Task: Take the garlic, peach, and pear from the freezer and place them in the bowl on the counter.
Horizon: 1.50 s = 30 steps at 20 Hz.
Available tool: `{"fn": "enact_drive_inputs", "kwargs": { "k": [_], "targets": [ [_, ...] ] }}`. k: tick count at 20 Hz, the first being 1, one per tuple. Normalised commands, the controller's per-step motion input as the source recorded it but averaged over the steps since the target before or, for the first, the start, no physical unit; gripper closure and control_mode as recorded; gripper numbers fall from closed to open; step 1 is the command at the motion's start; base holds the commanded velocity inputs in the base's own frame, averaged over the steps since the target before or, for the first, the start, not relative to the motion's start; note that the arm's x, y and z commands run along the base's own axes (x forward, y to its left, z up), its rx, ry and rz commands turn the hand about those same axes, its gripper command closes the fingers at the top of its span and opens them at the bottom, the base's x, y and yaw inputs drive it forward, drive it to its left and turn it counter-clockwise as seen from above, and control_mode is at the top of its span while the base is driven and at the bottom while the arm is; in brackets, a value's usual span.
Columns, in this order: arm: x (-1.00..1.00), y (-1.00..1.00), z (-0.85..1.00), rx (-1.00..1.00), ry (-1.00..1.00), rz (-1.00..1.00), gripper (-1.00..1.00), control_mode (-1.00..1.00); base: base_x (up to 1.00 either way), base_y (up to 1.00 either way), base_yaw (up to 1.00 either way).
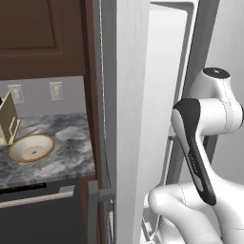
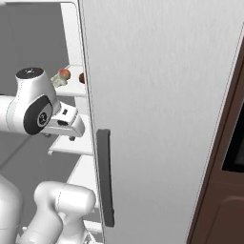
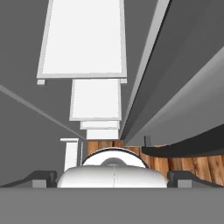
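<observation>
Dark-tipped hand point(image 3: 113, 177) wide open, empty, above white freezer shelves point(image 3: 83, 39).

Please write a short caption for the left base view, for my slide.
White arm reaches into the open freezer; an empty bowl waits on the counter.

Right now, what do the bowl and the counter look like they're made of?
The bowl looks like glazed ceramic, with a smooth cream inside and a tan rim, though stoneware is possible. The counter looks like polished stone, probably marble or granite, since it is dark grey with lighter veins.
</observation>
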Motion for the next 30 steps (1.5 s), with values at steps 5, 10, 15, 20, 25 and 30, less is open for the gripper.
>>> {"fn": "enact_drive_inputs", "kwargs": {
  "k": [5,10,15,20,25,30],
  "targets": [
    [0.0,0.0,0.0,0.0,0.0,0.0,-1.0,1.0,0.62,0.0,0.05],
    [0.0,0.0,0.0,0.0,0.0,0.0,-1.0,1.0,0.74,0.0,0.09],
    [0.0,0.0,0.0,0.0,0.0,0.0,-1.0,1.0,0.62,0.0,0.15],
    [0.0,0.0,0.0,0.0,0.0,0.0,-1.0,1.0,0.61,0.0,0.15],
    [0.0,0.0,0.0,0.0,0.0,0.0,-1.0,1.0,0.15,0.0,0.05],
    [0.0,0.0,0.0,0.0,0.0,0.0,-1.0,1.0,0.0,0.0,0.0]
  ]
}}
